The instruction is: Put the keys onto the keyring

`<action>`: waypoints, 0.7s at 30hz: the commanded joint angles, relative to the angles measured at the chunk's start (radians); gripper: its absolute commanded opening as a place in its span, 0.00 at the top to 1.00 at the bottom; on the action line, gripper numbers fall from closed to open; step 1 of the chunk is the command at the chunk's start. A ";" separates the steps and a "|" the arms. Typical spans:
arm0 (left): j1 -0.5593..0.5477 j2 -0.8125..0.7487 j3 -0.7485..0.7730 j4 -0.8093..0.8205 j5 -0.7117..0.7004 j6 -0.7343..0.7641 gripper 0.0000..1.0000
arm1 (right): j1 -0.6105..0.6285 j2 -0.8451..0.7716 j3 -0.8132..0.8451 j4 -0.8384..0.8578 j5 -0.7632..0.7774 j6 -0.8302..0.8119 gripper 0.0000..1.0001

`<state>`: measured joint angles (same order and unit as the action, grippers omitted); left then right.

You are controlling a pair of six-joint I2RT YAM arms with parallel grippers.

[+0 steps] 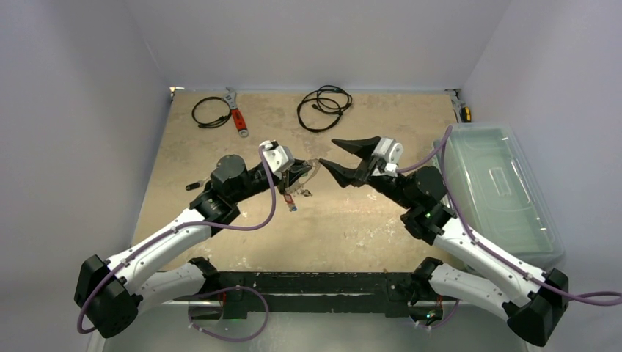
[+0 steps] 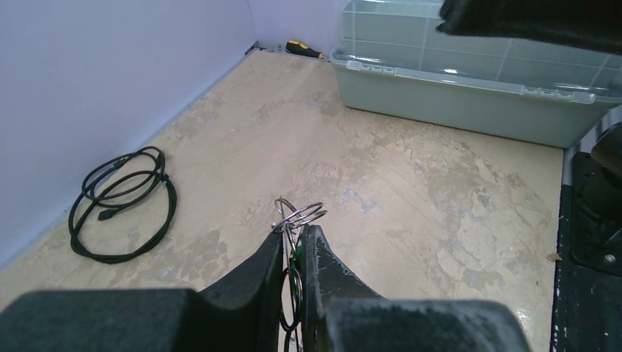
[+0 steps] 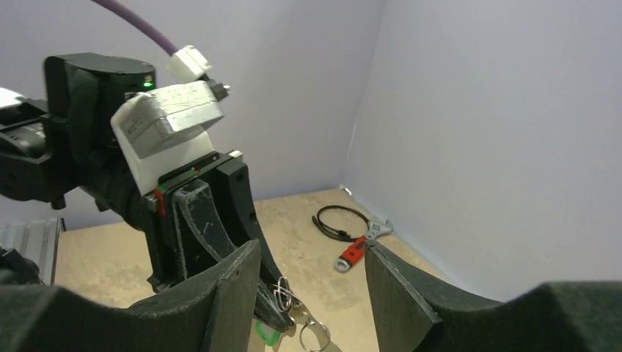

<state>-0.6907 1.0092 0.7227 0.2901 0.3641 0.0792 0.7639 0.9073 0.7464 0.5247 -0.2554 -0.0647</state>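
Roughly over the middle of the counter (image 1: 352, 220), the left jaws are clenched on the keyring (image 2: 298, 215). Its thin silvery loops poke out past the fingertips in the left wrist view. Below that grip hang the keys (image 1: 289, 198) with their small tags. A red tag and a bluish one show from above, and a green tag (image 3: 269, 336) shows in the right wrist view beside a small ring (image 3: 315, 337) dangling lowest. How many keys hang there I cannot tell. The whole bunch is held in the air, off the counter. A small dark tag (image 1: 194, 185) lies flat on the counter nearer the left edge, beside the left arm; its key is too small to make out.

The right jaws are released, spread wide and holding nothing. They face the left jaws from the right, near the keyring but apart from it. In the right wrist view the bunch sits low between the two dark fingers (image 3: 227, 301).

Toward the far edge lie a black coiled cable (image 1: 211, 112), a red-handled wrench (image 1: 236, 114) just beside it, and a second cable (image 1: 324, 108) further right. A lidded clear bin (image 1: 506, 198) stands along the right edge. A yellow-handled screwdriver (image 1: 465, 111) lies at the far right corner.
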 commanded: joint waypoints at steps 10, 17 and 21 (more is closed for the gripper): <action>-0.002 0.004 0.043 0.084 0.090 -0.057 1.00 | -0.001 0.004 0.132 -0.335 -0.214 -0.209 0.48; -0.003 -0.003 0.041 0.087 0.100 -0.058 1.00 | 0.000 0.066 0.155 -0.358 -0.219 -0.239 0.52; -0.002 -0.006 0.040 0.083 0.098 -0.052 1.00 | 0.000 0.093 0.172 -0.385 -0.204 -0.258 0.53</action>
<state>-0.6907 1.0157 0.7238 0.2993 0.4431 0.0364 0.7639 0.9890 0.8555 0.1711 -0.4492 -0.2832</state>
